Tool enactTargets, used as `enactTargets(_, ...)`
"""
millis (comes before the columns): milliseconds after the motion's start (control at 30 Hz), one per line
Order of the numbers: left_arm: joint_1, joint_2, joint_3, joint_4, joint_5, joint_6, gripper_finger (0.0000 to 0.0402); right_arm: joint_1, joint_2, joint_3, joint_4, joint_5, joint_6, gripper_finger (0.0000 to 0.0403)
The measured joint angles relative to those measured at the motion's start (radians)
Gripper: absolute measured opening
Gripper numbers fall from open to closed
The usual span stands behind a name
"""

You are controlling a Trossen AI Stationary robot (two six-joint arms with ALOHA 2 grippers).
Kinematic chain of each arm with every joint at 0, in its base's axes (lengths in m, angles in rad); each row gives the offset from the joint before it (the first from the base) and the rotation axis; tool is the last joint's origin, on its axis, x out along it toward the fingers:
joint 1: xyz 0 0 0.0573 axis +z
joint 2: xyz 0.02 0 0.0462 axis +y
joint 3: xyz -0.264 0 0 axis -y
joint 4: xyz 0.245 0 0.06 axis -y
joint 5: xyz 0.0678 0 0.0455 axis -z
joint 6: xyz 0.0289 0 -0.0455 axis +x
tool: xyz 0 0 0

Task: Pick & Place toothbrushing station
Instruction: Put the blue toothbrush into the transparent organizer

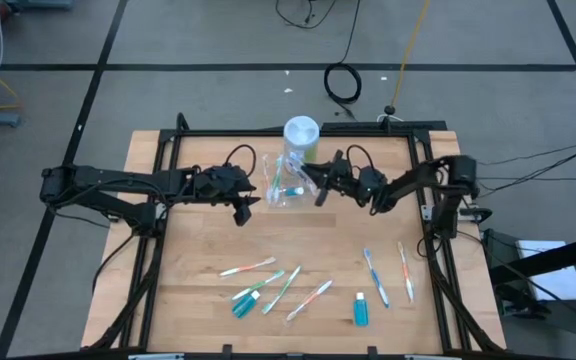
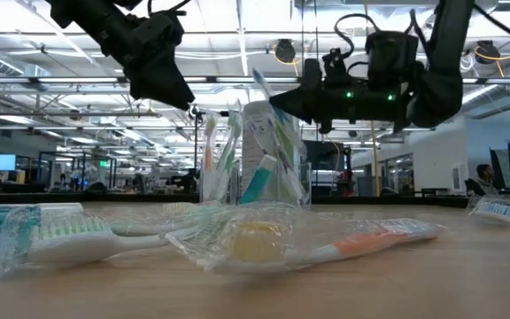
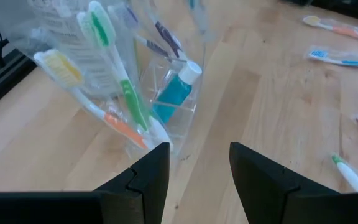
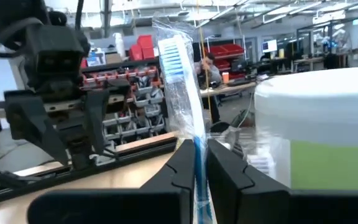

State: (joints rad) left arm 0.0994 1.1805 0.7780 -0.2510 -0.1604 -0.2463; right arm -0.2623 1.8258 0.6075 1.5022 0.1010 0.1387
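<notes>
At the far middle of my wooden table (image 1: 318, 250), the clear cup (image 1: 286, 185) stands already crowded with wrapped brushes and a blue tube (image 3: 174, 93). My right gripper (image 4: 201, 163) is clenched on a blue toothbrush (image 4: 180, 87), held upright beside the cup; I judge it should lower straight in, head up. My left gripper (image 3: 199, 168) hovers released, facing the cup.

Open wood (image 1: 318, 240) — brushes (image 1: 278, 285) beyond.
</notes>
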Motion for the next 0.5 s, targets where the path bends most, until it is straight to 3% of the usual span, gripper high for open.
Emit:
enactTargets(200, 0.000, 0.000, 0.000, 0.017, 0.000, 0.006, 0.0172, 0.000, 0.089, 0.052, 0.006, 0.001, -0.024, 0.0026)
enactTargets(500, 0.000, 0.000, 0.000, 0.017, 0.000, 0.009, 0.0172, 0.004, 0.090, 0.023, -0.043, 0.002, -0.020, 0.0043)
